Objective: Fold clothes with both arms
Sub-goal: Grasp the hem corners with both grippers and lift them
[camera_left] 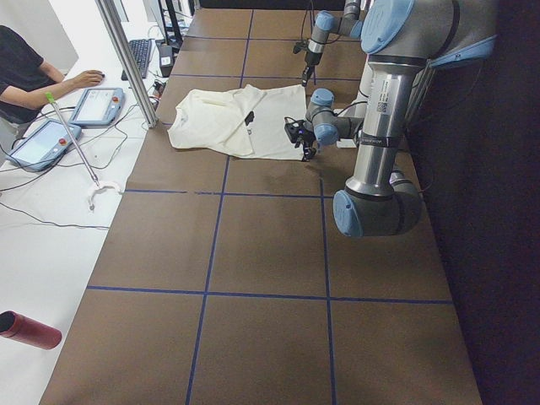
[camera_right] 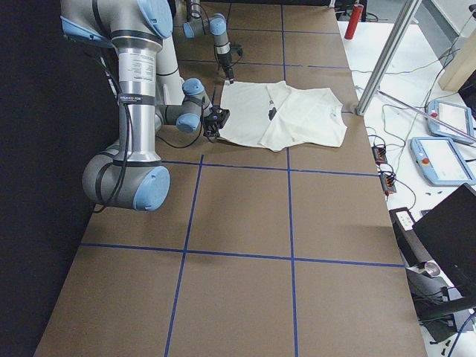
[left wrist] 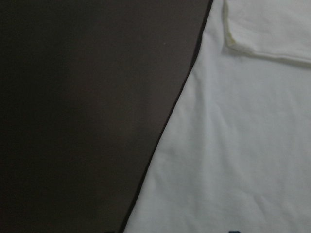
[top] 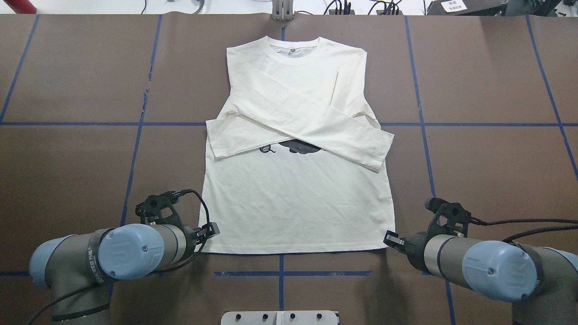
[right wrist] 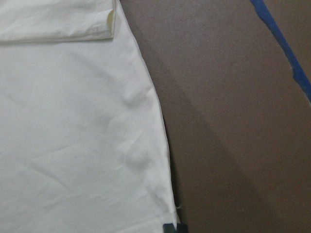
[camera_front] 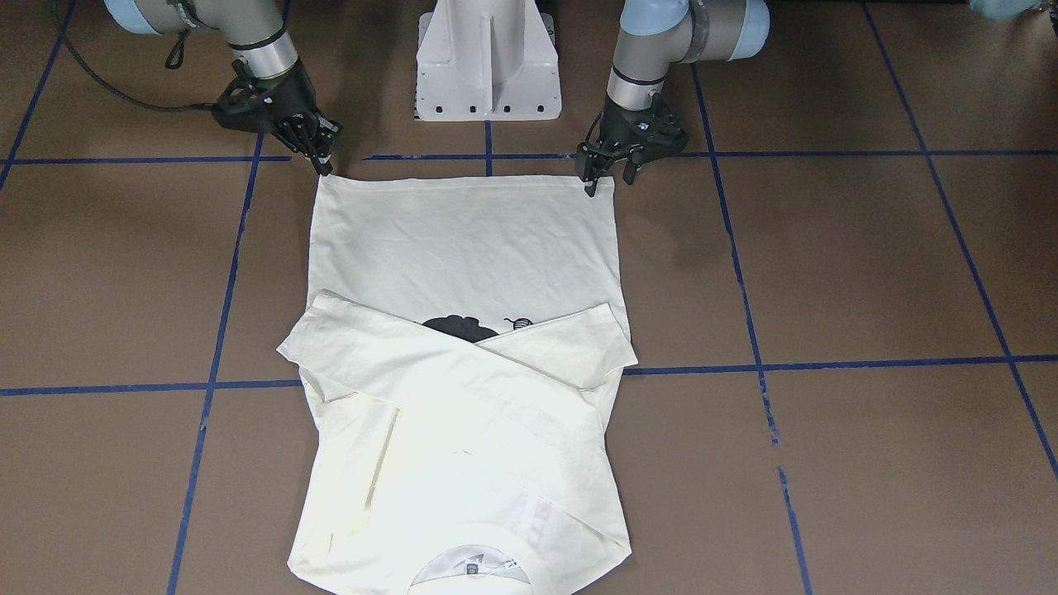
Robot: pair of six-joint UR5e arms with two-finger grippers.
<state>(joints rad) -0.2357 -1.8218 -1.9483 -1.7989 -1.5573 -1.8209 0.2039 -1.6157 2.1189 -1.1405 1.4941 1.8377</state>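
**Left arm** [top: 131, 250]: low at the near left of the surface [top: 67, 171]. The lettering on its grey sleeve is too small to read.

**Left jaws:** tips set apart, parted, standing at the near left corner of the hem [top: 293, 249]. Cloth lies between them, not yet pinched.

**Surface:** brown, ruled into large squares by blue tape [top: 135, 153]. Broad brown stretches lie on both sides of the shirt [top: 298, 212].

**Shirt:** one, cream-white, flat and face up at mid-surface.
- The collar [top: 295, 48] is at the far edge and the hem is toward the robot.
- The side edges run nearly straight, widening a little toward the hem.
- The sleeves [top: 316, 124] are folded across the chest and cross each other.
- The left cuff [top: 214, 142] juts just past the left side edge, and the right cuff [top: 381, 151] juts past the right one.
- The hem is straight, just short of a tape line, with the white base [top: 280, 317] near behind it.

**Print and writing:**
- The black cat [top: 300, 146] is mostly covered by the sleeves.
- The yarn ball [top: 268, 149] sits just beside the cat, on its left in the overhead view.
- In the front-facing view, reddish lettering [camera_front: 529, 521] shows faintly through the cloth near the collar and is not legible.
- The neck label [top: 292, 49] is grey and its text cannot be read.

**Right arm** [top: 487, 271]: low at the near right.

**Right jaws:** tips close together, touching the near right corner of the hem. Whether they pinch the cloth cannot be told.
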